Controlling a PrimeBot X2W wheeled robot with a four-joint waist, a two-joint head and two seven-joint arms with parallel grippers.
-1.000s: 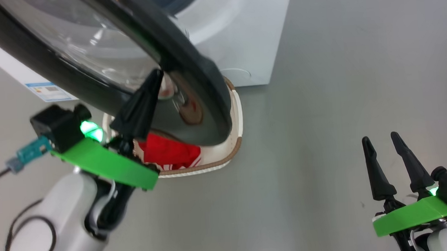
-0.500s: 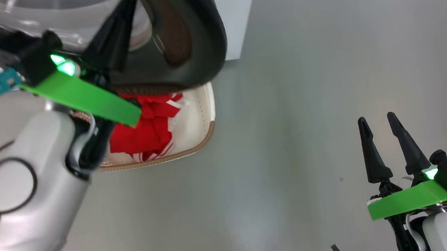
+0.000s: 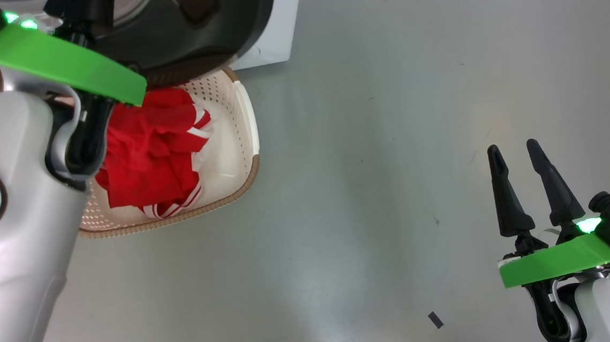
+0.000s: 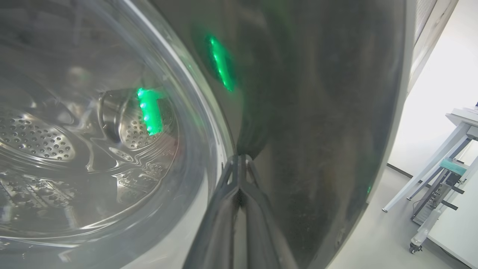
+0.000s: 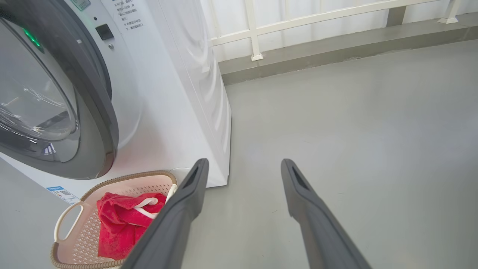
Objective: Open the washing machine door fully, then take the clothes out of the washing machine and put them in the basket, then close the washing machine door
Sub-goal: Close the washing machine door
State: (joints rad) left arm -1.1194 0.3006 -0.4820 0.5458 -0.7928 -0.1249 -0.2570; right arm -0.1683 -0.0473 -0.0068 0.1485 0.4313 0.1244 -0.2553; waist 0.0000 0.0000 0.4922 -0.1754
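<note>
My left gripper [image 4: 239, 164] is shut, its tips pressed on the glossy black rim of the washing machine door [image 4: 298, 112] beside the clear glass bowl [image 4: 93, 130]. The door [image 5: 93, 123] stands close to the front of the white washing machine [image 5: 179, 93]; I cannot tell whether it is latched. Below the door sits the cream basket [image 3: 248, 167] with the red clothes [image 3: 143, 155] lying inside. In the right wrist view the basket [image 5: 123, 178] and clothes [image 5: 115, 224] show at lower left. My right gripper [image 3: 512, 148] hangs open and empty over the floor, far right of the basket.
Grey floor spreads to the right of the machine, with a small dark scrap [image 3: 434, 320] near my right arm. A white railing [image 5: 298, 18] runs along the back wall. A pale table frame on wheels [image 4: 440, 168] stands beyond the door's edge.
The head camera has shifted. The door has swung toward the machine with my shut left gripper against it, uncovering more of the basket and clothes. The right gripper has stayed open.
</note>
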